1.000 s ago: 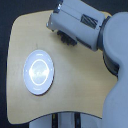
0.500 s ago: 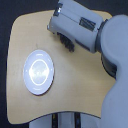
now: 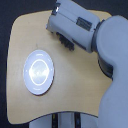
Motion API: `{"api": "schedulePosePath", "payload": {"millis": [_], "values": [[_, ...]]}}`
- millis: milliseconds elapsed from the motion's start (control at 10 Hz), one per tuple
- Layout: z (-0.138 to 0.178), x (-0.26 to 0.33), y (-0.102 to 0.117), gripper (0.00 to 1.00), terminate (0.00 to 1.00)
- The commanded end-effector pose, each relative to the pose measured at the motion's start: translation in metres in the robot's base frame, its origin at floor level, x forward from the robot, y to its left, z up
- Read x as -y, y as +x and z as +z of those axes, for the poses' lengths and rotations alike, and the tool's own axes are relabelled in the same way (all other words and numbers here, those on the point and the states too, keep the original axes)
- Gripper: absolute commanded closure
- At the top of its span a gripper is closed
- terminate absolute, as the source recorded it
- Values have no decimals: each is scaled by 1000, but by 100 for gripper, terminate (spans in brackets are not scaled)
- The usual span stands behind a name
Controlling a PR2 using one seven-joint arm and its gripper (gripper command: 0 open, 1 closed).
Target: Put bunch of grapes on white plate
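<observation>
Your gripper (image 3: 64, 41) has slid a little toward the exterior view's left, low over the table (image 3: 80, 85); its jaws are hidden. The dark thing beneath is the bunch of grapes (image 3: 65, 42). The white plate (image 3: 39, 71) is bare.

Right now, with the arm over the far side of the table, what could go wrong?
1. The gripper sits in dark shadow under the arm; the dark grapes show at its underside, but its jaws are hidden, so a grasp can't be confirmed.
2. The white plate is empty and lies well away, toward the exterior view's left; a loose hold could drop fruit on the table in transit.
</observation>
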Motion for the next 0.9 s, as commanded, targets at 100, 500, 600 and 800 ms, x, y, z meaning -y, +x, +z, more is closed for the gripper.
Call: {"api": "schedulePosePath", "payload": {"millis": [100,500,600,800], "values": [[2,2,9,100,0],[0,12,13,100,0],[0,13,14,100,0],[1,17,17,100,0]]}}
